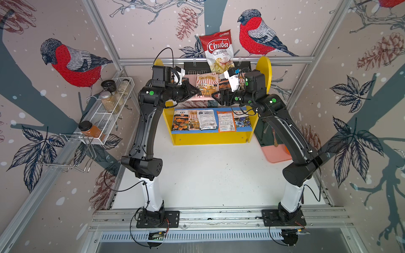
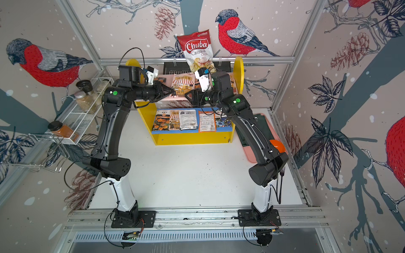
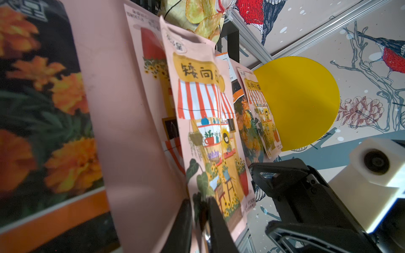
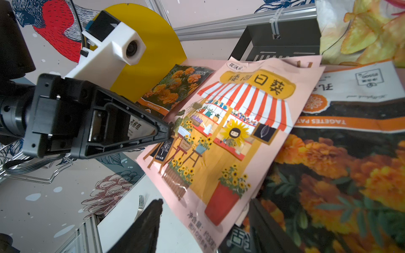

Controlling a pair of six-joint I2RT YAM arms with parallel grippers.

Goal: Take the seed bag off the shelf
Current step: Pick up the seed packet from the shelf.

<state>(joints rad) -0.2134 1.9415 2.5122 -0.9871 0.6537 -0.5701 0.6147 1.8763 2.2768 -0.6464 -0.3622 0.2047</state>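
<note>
Seed bag: the pink sunflower seed packet (image 1: 207,84) with a striped awning lies on the shelf (image 1: 208,139), on its pink upper board (image 3: 125,122). It rests over other packets, and its near edge reaches past the front.
Left gripper (image 1: 198,92): closing on the packet's near lower corner. The left wrist view shows its fingers (image 3: 217,221) on either side of the foil, which the top views are too small to show.
Right gripper (image 1: 213,95): jaws spread, clamping nothing, just beside the packet's other lower corner.
Right wrist view: a marigold packet (image 4: 339,175) partly overlapped by the seed packet, and a fork (image 4: 140,206) on the white tabletop (image 4: 122,219).
Top views only: five packets in a row on the blue lower board (image 1: 210,108), a Chuba cassava chips bag (image 1: 219,51) behind and above the shelf, and a wire spice rack (image 1: 105,118) on the side wall.
</note>
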